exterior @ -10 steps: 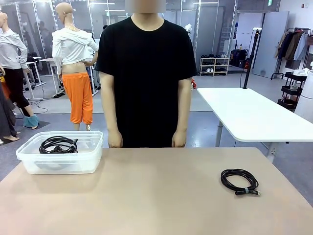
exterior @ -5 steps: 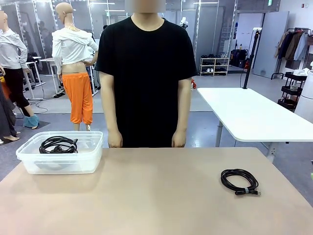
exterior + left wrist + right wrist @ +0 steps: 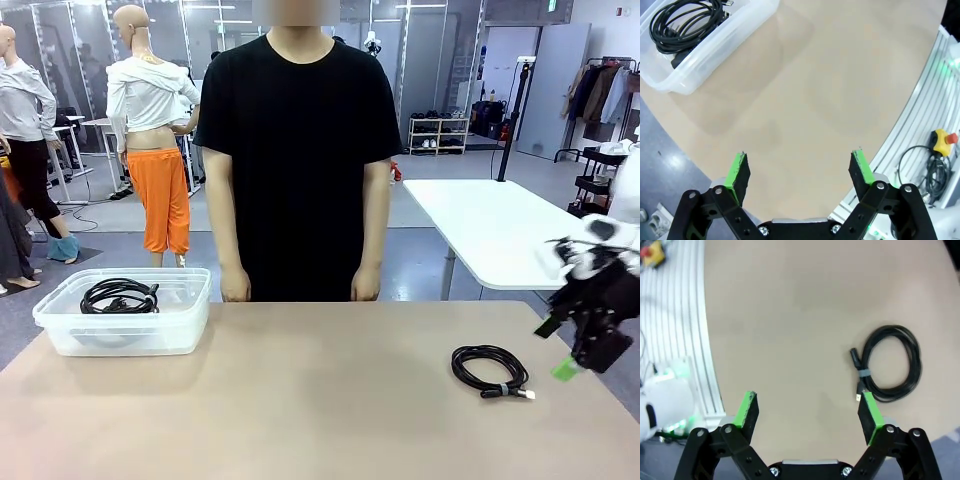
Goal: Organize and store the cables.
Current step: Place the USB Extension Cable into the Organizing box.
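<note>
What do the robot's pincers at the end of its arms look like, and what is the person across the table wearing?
Each gripper is black, built of bolted metal links that fork into two fingers tipped with bright green pads: the left gripper and the right gripper look alike. From the front, the right gripper hangs from a white arm with thin black wires. The person wears a plain black short-sleeved T-shirt.

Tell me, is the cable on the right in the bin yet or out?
Out. The coiled cable lies on the bare table, far from the bin, which holds another coil. The right gripper hangs open beside it.
</note>
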